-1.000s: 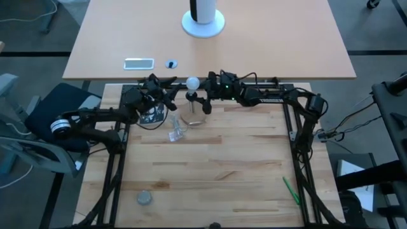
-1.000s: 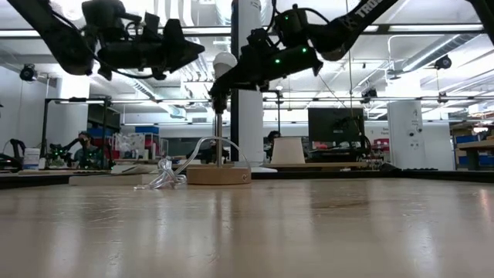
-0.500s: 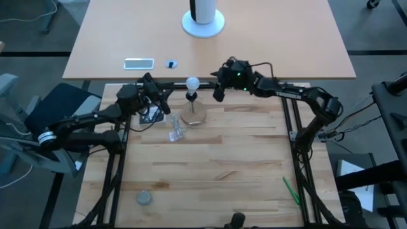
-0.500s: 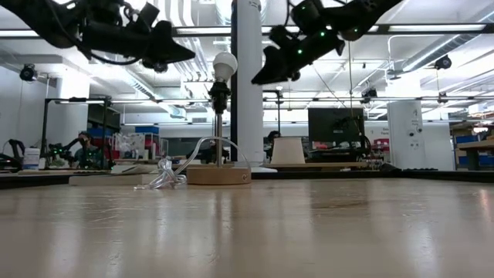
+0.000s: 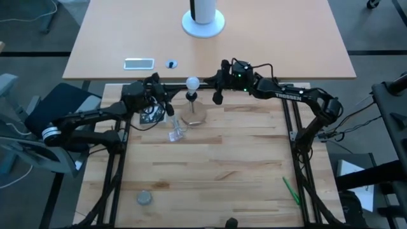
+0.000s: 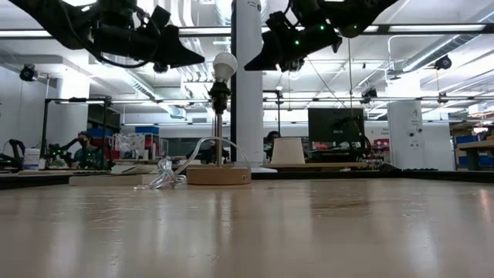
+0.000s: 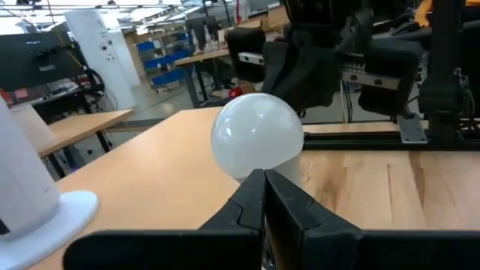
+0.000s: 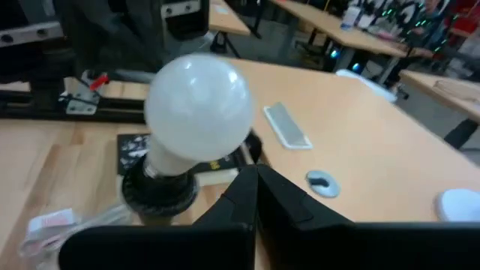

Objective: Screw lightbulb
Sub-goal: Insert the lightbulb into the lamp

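The white lightbulb (image 5: pixel 191 83) sits upright in the black socket (image 6: pixel 219 91) of a small lamp. The lamp's thin stem rises from a round wooden base (image 5: pixel 194 115) at the table's far edge. My left gripper (image 5: pixel 168 107) hovers just left of the bulb, shut, with nothing between its fingers. My right gripper (image 5: pixel 217 98) hovers just right of it, also shut and empty. In the low view the two tips (image 6: pixel 201 59) (image 6: pixel 248 67) point at the bulb (image 6: pixel 225 66) from either side with a gap. Both wrist views show the bulb (image 7: pixel 257 136) (image 8: pixel 199 105) beyond the closed fingers.
A small clear plastic piece (image 5: pixel 175 131) lies left of the wooden base, with a clear cable (image 6: pixel 202 147) looping to it. A grey disc (image 5: pixel 144 198) lies near left and a green pen (image 5: pixel 290 189) near right. The light table beyond holds a white stand (image 5: pixel 203 22) and a flat white device (image 5: pixel 138 63).
Both grippers have shut from open. My right gripper let go of the lamp's socket below the bulb, rose and drew back toward the table's right. My left gripper drew slightly back to the left, then edged toward the bulb again. The bulb stays in its socket.
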`<state>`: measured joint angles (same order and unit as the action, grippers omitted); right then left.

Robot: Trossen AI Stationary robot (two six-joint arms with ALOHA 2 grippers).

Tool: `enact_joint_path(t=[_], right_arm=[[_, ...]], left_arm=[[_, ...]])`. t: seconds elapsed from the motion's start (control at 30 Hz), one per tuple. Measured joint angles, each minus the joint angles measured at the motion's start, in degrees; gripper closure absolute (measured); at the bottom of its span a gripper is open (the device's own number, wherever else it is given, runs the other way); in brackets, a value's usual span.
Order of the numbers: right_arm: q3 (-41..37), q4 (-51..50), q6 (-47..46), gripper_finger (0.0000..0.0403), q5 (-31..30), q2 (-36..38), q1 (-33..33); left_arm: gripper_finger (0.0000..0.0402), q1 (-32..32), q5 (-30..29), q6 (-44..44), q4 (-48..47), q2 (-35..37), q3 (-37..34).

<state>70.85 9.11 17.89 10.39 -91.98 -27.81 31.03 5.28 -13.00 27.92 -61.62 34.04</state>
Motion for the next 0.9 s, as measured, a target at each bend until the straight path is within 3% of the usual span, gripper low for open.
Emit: enact_joint_path(t=[0.67, 0.9], right_arm=[[-0.16, 2.68, -2.93, 0.0403, -0.2, -3.23, 1.2], [-0.15, 3.46, -2.31, 0.0403, 0.06, -3.72, 1.97]], left_arm=[[0.0401, 0.11, -0.34, -1.1, 0.6, -9.05, 6.31], [0.0401, 0.05, -0.38, -0.03, -2.0, -7.65, 5.93]])
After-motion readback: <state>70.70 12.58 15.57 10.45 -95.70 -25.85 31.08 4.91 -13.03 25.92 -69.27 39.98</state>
